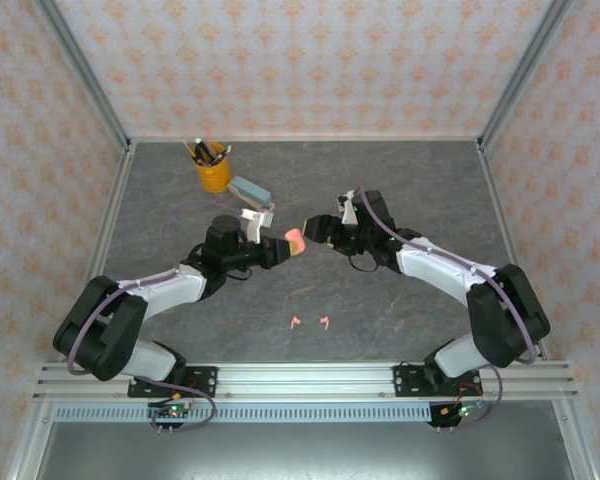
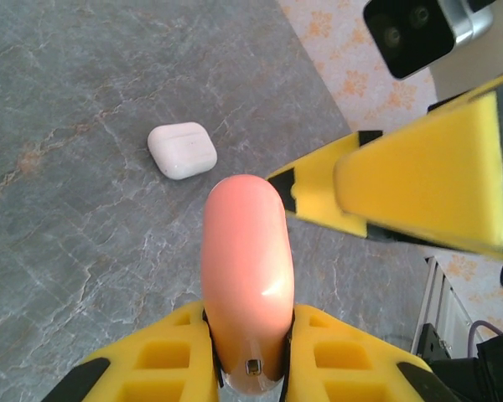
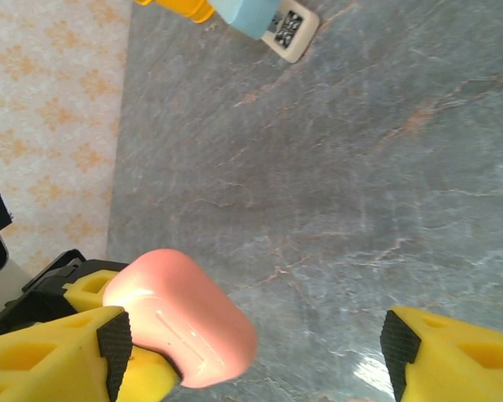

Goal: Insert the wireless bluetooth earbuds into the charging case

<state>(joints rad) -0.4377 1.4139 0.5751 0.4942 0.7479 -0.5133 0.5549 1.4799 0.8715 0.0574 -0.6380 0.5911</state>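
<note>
My left gripper (image 1: 283,247) is shut on a salmon-pink charging case (image 1: 296,241) and holds it above the middle of the table. In the left wrist view the case (image 2: 247,268) stands clamped between the yellow fingers (image 2: 151,368), its port end toward the camera. My right gripper (image 1: 318,232) faces it, open. In the right wrist view the case (image 3: 184,327) lies against one of its fingers (image 3: 109,343), with the other finger (image 3: 402,335) far off. Two salmon-pink earbuds (image 1: 295,321) (image 1: 325,321) lie on the table near the front. A shut white case (image 2: 182,150) rests on the table.
A yellow cup of pens (image 1: 213,170) stands at the back left with a pale blue block (image 1: 250,188) beside it. Patterned walls and metal frame posts close in the grey marble table (image 1: 400,330). An aluminium rail (image 1: 300,378) runs along the front edge.
</note>
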